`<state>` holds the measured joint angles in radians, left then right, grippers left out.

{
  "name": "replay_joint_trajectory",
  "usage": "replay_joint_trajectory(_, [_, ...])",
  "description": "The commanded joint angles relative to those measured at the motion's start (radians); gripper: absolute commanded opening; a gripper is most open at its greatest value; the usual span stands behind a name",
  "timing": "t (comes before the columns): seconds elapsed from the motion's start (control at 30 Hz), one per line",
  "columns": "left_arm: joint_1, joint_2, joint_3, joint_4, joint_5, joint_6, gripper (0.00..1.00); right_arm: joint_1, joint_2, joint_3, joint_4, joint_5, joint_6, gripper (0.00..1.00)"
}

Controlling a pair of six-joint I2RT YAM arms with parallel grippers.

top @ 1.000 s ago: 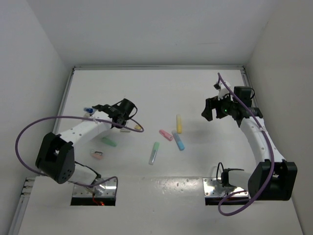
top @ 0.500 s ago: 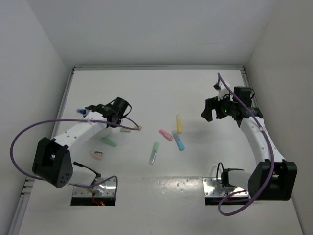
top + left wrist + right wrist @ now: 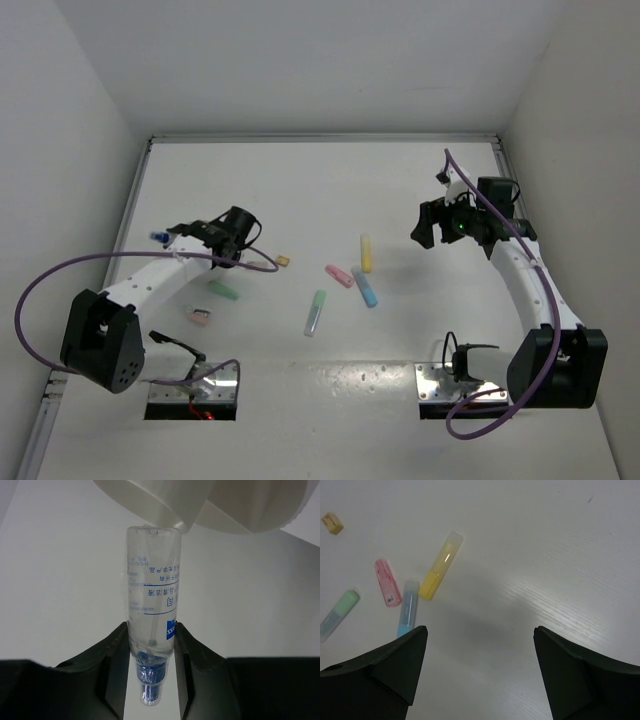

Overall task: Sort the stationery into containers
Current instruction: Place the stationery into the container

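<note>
My left gripper (image 3: 172, 236) is shut on a clear blue-tipped bottle (image 3: 151, 605) and holds it near the table's left edge; the blue tip (image 3: 156, 238) pokes out past the fingers. A white curved shape (image 3: 215, 505) lies just beyond the bottle's far end; I cannot tell if it is the bowl. My right gripper (image 3: 428, 222) is open and empty, above bare table right of the markers. Yellow (image 3: 366, 252), pink (image 3: 339, 275), blue (image 3: 365, 288) and green (image 3: 316, 312) markers lie mid-table. The yellow (image 3: 440, 565), pink (image 3: 387, 582) and blue (image 3: 407, 607) markers also show in the right wrist view.
Another green marker (image 3: 224, 291), a pink block (image 3: 199, 316) and a tan block (image 3: 283, 261) lie near the left arm. The tan block also shows in the right wrist view (image 3: 332, 523). Walls enclose the table on the left, back and right.
My left arm has swung left toward the wall with the bottle in its grip, away from the tan block. The right arm has not moved.
</note>
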<state>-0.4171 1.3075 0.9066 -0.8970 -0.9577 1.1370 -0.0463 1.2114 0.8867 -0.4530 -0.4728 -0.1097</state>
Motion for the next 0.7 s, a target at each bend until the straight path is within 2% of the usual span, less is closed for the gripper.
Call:
replay_joint_trajectory(0.0, [0.000,-0.004,-0.038,0.035,-0.019,0.015,0.00,-0.006,0.002,0.037,0.014,-0.023,-0.016,0.87])
replay_joint_trajectory(0.13, [0.000,0.018,-0.057,0.079,-0.029,0.043,0.00,-0.006,0.002,0.037,0.014,-0.012,-0.016,0.87])
replay_joint_trajectory(0.33, [0.000,0.065,0.001,0.116,-0.029,0.052,0.00,-0.006,0.002,0.037,0.014,-0.012,-0.016,0.87])
replay_joint_trajectory(0.37, [0.000,0.075,0.002,0.116,-0.029,0.052,0.00,-0.006,0.002,0.037,0.014,-0.012,-0.025,0.87])
replay_joint_trajectory(0.4, [0.000,0.075,0.002,0.116,-0.029,0.052,0.05,-0.006,0.002,0.037,0.014,-0.012,-0.025,0.87])
replay_joint_trajectory(0.43, [0.000,0.075,0.002,0.116,-0.029,0.052,0.12,-0.006,0.002,0.037,0.014,-0.012,-0.025,0.87])
replay_joint_trajectory(0.47, [0.000,0.075,0.002,0.116,-0.020,0.052,0.31,-0.006,0.002,0.037,0.014,-0.012,-0.025,0.87])
replay_joint_trajectory(0.53, [0.000,0.065,0.011,0.116,-0.019,0.043,0.81,-0.006,0.002,0.037,0.014,-0.012,-0.025,0.87])
replay_joint_trajectory(0.57, [0.000,0.065,0.011,0.127,-0.019,0.043,1.00,-0.006,0.002,0.037,0.014,-0.012,-0.025,0.87])
replay_joint_trajectory(0.67, [0.000,0.055,0.021,0.167,-0.019,0.043,1.00,-0.006,0.002,0.037,0.014,-0.003,-0.025,0.87])
